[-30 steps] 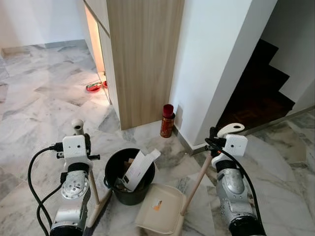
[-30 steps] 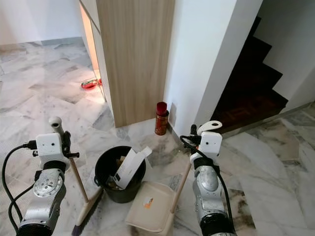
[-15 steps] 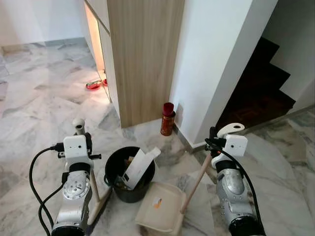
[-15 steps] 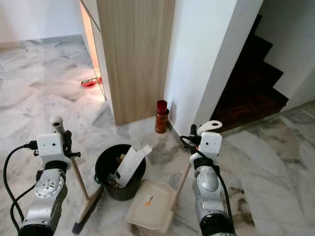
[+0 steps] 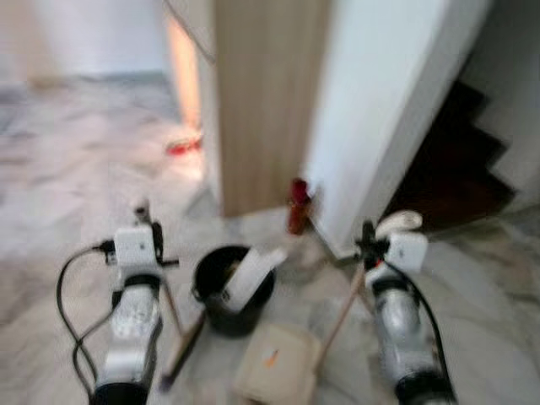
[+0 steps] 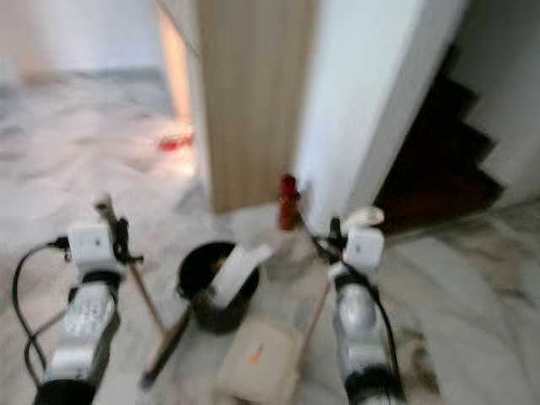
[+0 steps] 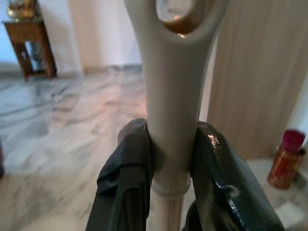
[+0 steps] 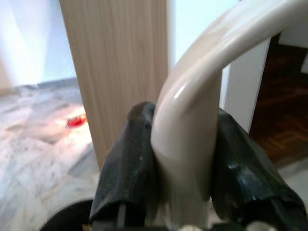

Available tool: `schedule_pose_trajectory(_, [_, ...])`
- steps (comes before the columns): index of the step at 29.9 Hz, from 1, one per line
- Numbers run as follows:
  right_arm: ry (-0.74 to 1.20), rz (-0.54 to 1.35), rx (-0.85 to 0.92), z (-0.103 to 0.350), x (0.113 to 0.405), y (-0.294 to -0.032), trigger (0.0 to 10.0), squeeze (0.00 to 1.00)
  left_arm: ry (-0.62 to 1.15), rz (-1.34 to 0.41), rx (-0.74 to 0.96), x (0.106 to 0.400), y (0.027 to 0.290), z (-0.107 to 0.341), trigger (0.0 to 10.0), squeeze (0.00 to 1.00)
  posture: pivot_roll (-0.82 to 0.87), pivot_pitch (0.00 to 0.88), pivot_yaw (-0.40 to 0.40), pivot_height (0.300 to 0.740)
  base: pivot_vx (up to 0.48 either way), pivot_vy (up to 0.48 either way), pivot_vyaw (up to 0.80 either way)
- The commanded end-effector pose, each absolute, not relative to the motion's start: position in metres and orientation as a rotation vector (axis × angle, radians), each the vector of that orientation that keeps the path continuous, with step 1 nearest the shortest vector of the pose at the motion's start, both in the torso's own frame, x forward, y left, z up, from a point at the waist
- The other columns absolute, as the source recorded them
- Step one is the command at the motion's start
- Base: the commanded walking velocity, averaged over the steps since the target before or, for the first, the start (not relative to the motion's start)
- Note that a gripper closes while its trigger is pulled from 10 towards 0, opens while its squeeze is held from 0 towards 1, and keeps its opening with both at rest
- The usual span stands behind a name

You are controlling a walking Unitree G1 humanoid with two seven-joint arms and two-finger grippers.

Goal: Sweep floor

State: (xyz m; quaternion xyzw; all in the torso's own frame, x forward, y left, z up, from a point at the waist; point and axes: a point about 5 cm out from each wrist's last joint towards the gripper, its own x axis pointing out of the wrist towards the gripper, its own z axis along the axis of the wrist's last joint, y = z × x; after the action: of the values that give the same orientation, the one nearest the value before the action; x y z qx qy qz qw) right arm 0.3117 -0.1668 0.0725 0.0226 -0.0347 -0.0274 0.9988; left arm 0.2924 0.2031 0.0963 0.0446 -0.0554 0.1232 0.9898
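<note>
Both clamped: left gripper (image 7: 171, 159) on broom handle (image 7: 173, 96), right gripper (image 8: 185, 159) on dustpan handle (image 8: 192, 120); swinging either could topple the nearby bin (image 5: 234, 287).

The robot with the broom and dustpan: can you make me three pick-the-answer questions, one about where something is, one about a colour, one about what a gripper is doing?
1. Where is the round black bin?
A. between the two arms
B. on the stairs
C. behind the wooden cabinet

2. What colour is the flat plastic dustpan?
A. blue
B. cream
C. green

3. What is the left gripper doing?
A. hanging open
B. holding a cup
C. clamping the cream broom handle

Answers: 1 A, the bin stands on the floor between the arms. 2 B, its tray looks cream. 3 C, both black fingers press the handle's sides.
</note>
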Motion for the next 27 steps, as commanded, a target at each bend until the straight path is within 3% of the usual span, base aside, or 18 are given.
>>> schedule_pose_trajectory(1, [-0.115, -0.065, 0.062, 0.0832, 0.3168, -0.1675, 10.0, 0.00, -0.167, 0.247, 0.103, 0.2983, 0.2029, 0.1100, 10.0, 0.00, 0.02, 0.006, -0.087, 0.740, 0.000, 0.000, 0.00])
schedule_pose_trajectory(14, [-0.104, -0.067, 0.074, 0.0841, 0.3202, -0.1652, 10.0, 0.00, -0.172, 0.260, 0.094, 0.2992, 0.2039, 0.1110, 10.0, 0.00, 0.03, 0.025, -0.091, 0.740, 0.000, 0.000, 0.00])
schedule_pose_trajectory(27, [-0.085, -0.071, 0.070, 0.0830, 0.3231, -0.1635, 10.0, 0.00, -0.175, 0.257, 0.097, 0.3000, 0.2039, 0.1125, 10.0, 0.00, 0.04, 0.033, -0.090, 0.740, 0.000, 0.000, -0.80])
